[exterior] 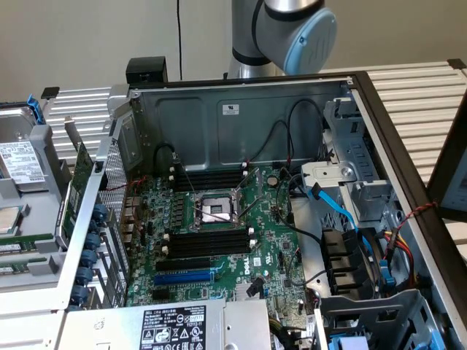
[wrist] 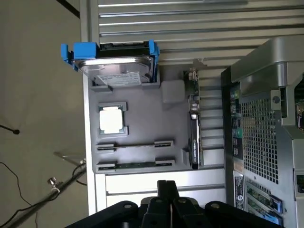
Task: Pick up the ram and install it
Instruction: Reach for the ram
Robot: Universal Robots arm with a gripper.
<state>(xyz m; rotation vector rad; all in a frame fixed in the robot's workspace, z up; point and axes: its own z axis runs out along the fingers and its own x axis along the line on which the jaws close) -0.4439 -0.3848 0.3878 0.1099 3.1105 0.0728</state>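
Gripper (wrist: 167, 187) hangs by the parts tray (wrist: 142, 114), fingers together, empty. Descending like that could jab the ram (wrist: 135, 165) in its slot instead of straddling it

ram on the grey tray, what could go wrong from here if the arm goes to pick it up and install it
1. The ram lies low in its holder on the grey tray, with the CPU and an upright card close by; an off-target descent could strike those.
2. The black memory slots flank the CPU socket; a misaligned stick might hit the socket.
3. Loose black cables hang near the slots and could snag.
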